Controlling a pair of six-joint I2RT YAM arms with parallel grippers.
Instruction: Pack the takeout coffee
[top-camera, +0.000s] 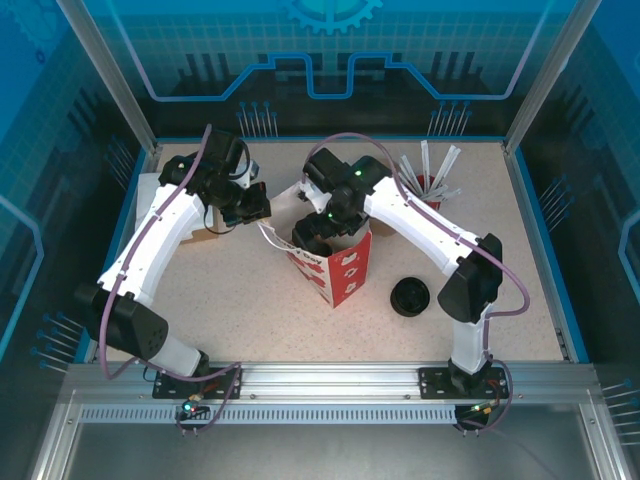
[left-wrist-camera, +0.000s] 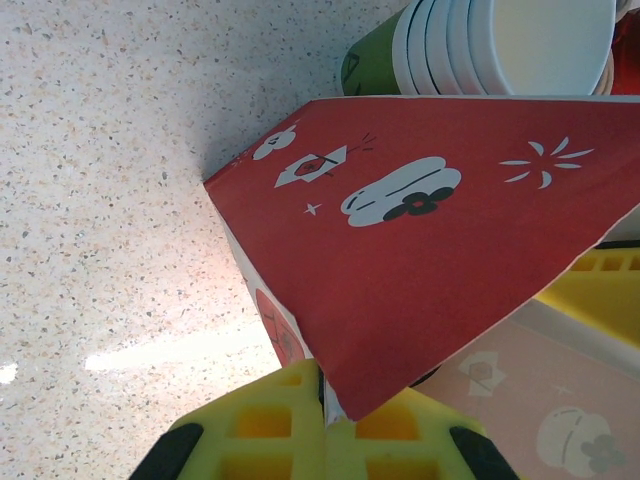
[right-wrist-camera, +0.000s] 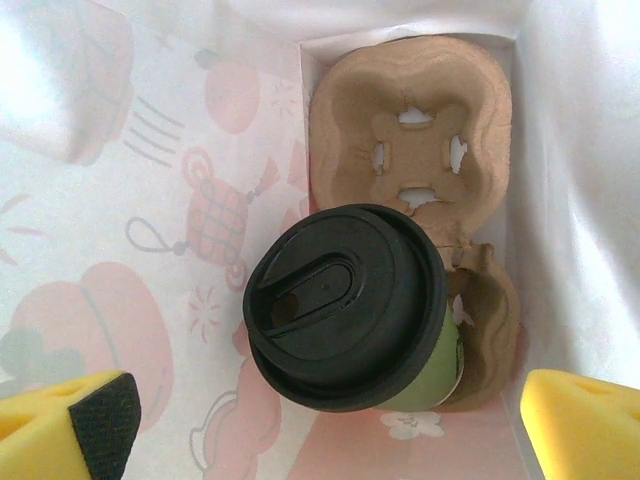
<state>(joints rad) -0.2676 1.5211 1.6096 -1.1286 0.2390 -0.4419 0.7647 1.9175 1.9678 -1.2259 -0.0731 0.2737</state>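
Coffee sits in the carrier inside the bag, basically packed; right claw wide above it, left claw pinching the bag.

Green takeout coffee, black lid on, sits in a pulp carrier inside the bag.

A robot test cell in a lab. A speckled tabletop is fenced by aluminium posts and blue panels printed with a gear and circuit lines. The left arm and right arm are bolted to a slotted rail at its near edge. Café props stand mid-table: a red bag and black lids.
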